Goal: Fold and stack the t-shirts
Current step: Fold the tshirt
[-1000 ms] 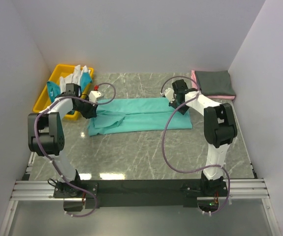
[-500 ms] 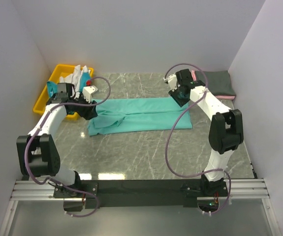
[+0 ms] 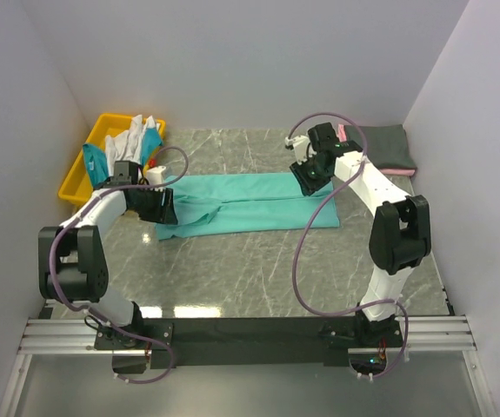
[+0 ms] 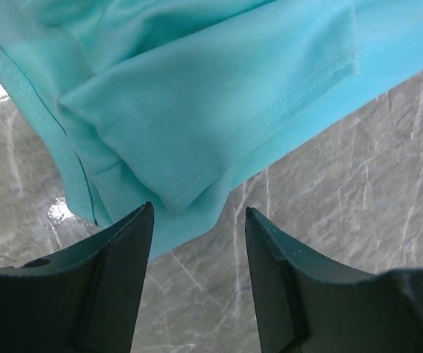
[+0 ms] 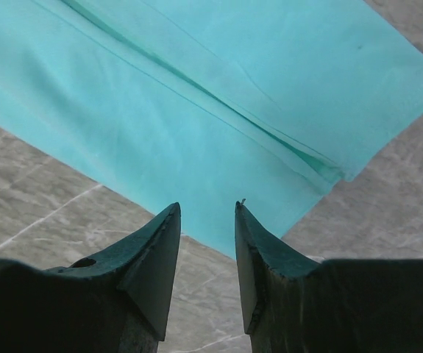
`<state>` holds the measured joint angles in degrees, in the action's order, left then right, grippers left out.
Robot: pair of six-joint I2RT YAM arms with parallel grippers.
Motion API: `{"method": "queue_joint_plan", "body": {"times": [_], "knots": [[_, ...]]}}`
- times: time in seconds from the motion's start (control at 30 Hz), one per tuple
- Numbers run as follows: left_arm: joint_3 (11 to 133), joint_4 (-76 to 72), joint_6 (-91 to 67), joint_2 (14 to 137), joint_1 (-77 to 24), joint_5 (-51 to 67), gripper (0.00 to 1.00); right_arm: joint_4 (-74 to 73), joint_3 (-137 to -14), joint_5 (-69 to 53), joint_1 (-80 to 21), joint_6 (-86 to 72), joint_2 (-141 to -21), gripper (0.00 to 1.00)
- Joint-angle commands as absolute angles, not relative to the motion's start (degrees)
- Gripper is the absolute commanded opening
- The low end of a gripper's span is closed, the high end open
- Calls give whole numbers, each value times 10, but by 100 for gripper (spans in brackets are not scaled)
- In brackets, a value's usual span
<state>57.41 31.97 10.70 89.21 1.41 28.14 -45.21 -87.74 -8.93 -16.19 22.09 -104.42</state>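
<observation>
**Fig.** The sea-green t-shirt (image 3: 250, 201) is lying as a long folded strip across the middle of the counter (image 3: 258, 269). The left end effector (image 4: 198, 213) is hovering spread over its sleeve end, and the right end effector (image 5: 207, 209) is hovering spread over its hem end. Neither is pinching cloth. For a clean cross-fold, each is probably needing to catch every layer at an edge and lift evenly. No brand or lettering is showing.

No text, label, brand, number or sign is showing legibly in any of the three views. The sea-green shirt (image 3: 250, 201), the yellow bin (image 3: 77, 172) and the table (image 3: 258, 269) are presenting plain surfaces, as far as the views are resolving them.
</observation>
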Motion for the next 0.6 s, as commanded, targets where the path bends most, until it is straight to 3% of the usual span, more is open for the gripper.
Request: {"method": "queue_joint_plan", "body": {"times": [0.0,0.43,0.57], "knots": [[573,316,50,903,16,267,58,-454,-877,-107,-166,209,-1023,43],[606,323,16,964,15,299,47,-449,-874,-85,-166,226,-1021,41],[624,313,12,953,15,323,31,-447,-873,-83,-164,228,-1022,40]]}}
